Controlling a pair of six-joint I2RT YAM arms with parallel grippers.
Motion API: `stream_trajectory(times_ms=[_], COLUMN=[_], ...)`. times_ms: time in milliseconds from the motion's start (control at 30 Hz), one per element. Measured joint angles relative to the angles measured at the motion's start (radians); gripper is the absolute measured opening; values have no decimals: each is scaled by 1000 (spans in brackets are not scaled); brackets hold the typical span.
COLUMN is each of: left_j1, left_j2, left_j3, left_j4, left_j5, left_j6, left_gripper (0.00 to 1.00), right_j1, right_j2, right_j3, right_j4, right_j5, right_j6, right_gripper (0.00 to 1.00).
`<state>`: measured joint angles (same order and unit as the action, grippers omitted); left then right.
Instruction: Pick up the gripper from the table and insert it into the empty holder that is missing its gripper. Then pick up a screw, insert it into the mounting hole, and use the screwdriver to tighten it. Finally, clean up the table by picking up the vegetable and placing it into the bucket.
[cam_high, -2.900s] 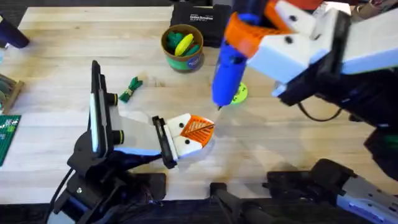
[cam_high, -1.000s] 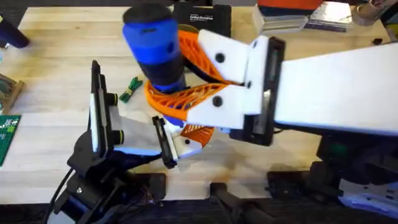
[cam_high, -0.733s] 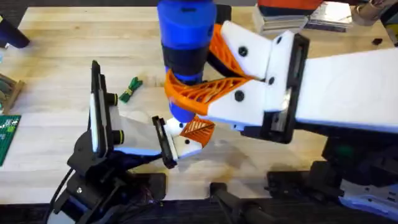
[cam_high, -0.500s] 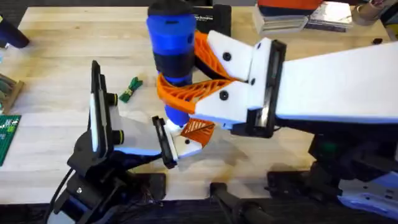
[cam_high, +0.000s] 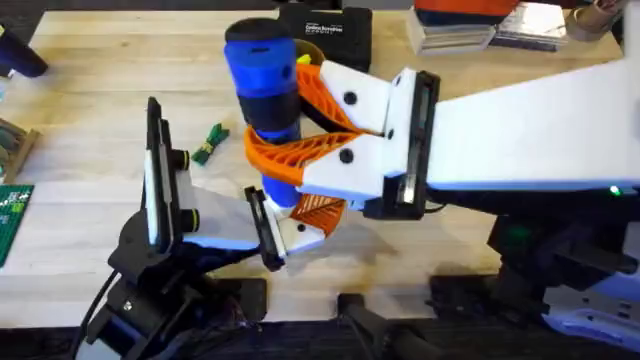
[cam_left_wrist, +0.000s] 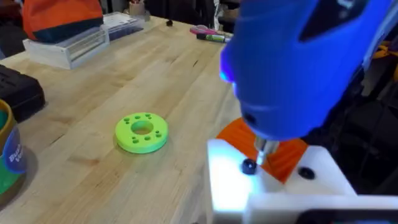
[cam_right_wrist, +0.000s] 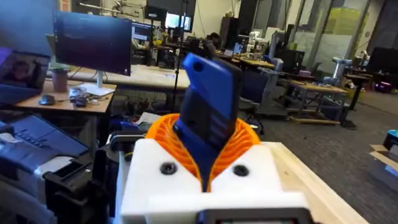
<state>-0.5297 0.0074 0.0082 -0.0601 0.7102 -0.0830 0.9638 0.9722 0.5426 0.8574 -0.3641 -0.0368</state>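
My right gripper (cam_high: 272, 142) is shut on the blue screwdriver (cam_high: 262, 85), which stands nearly upright between its orange fingers (cam_right_wrist: 161, 134). The silver tip (cam_left_wrist: 263, 148) points down at a dark screw (cam_left_wrist: 249, 166) in the white holder (cam_left_wrist: 273, 190) on my left arm. The orange gripper (cam_high: 320, 208) sits in that holder (cam_high: 292, 232). The green vegetable (cam_high: 208, 143) lies on the table (cam_high: 90, 80) to the left of the screwdriver. The bucket (cam_left_wrist: 7, 155) stands at the back, mostly hidden by my right arm in the overhead view.
A bright green ring disc (cam_left_wrist: 142, 132) lies beyond the holder. A black case (cam_high: 325, 22) sits at the back, a clear box (cam_left_wrist: 74, 46) and marker pens (cam_left_wrist: 211, 36) at the back right. A green circuit board (cam_high: 12, 215) lies at the left edge.
The right arm swung in from the right and brought the screwdriver over the holder. In the last second its top swayed right, then back left. The left arm stayed still.
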Motion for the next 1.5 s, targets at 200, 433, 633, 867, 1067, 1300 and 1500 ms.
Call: stream_trajectory(times_ms=[200, 433, 633, 867, 1067, 1300, 1500], left_j1=[0, 0, 0, 0, 0, 0, 0], left_j2=[0, 0, 0, 0, 0, 0, 0], left_j3=[0, 0, 0, 0, 0, 0, 0], left_j4=[0, 0, 0, 0, 0, 0, 0], left_j5=[0, 0, 0, 0, 0, 0, 0], left_j6=[0, 0, 0, 0, 0, 0, 0], left_gripper=[6, 6, 6, 6, 6, 6, 6], right_j1=[0, 0, 0, 0, 0, 0, 0], right_j2=[8, 10, 10, 10, 10, 7, 7], right_j3=[0, 0, 0, 0, 0, 0, 0], right_j4=[1, 0, 0, 0, -8, -40, -43], right_j5=[0, 0, 0, 0, 0, -1, 0], right_j6=[-5, -13, -15, -31, -42, -43, -43], right_gripper=[30, 30, 30, 30, 30, 30, 30])
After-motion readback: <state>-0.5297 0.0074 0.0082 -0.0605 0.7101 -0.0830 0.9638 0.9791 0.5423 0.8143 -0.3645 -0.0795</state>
